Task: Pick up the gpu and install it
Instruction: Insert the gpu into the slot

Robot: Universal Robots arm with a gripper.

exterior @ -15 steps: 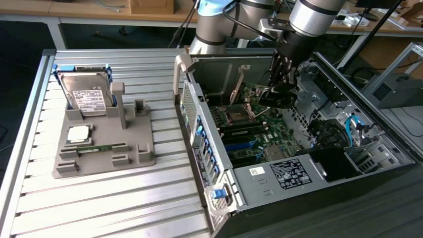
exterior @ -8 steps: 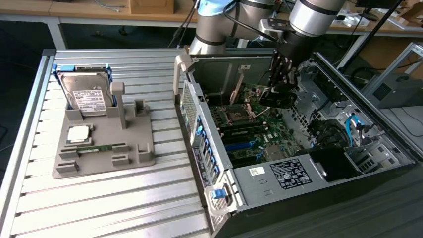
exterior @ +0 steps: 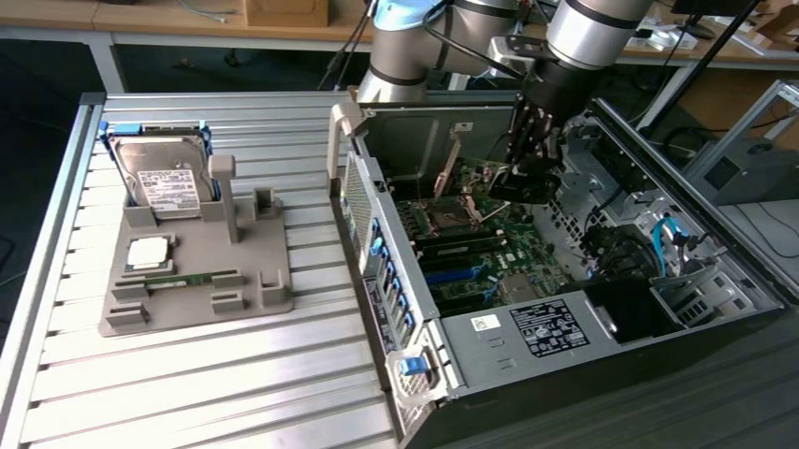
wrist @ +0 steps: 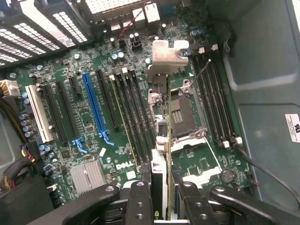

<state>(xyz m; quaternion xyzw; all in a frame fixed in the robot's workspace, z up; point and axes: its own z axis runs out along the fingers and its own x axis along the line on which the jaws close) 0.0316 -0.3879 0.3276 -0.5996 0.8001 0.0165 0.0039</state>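
My gripper point(wrist: 161, 197) is shut on the gpu point(wrist: 168, 117), which I see edge-on as a thin card with its silver metal bracket point(wrist: 166, 56) at the far end. The card hangs above the motherboard point(wrist: 84, 122), over the area between the long black slots and the CPU socket point(wrist: 180, 115), without touching the board as far as I can tell. In the exterior view the gripper point(exterior: 530, 159) reaches down into the open computer case point(exterior: 374, 215), with the dark gpu point(exterior: 522, 184) below its fingers.
A blue slot point(wrist: 93, 105) and a white slot point(wrist: 38, 115) lie among the black ones. On the slatted table, a grey fixture point(exterior: 262, 295) holds a hard drive point(exterior: 168, 178), a square chip point(exterior: 148, 251) and a memory stick point(exterior: 187, 278). Cables point(exterior: 661, 238) crowd the case's right side.
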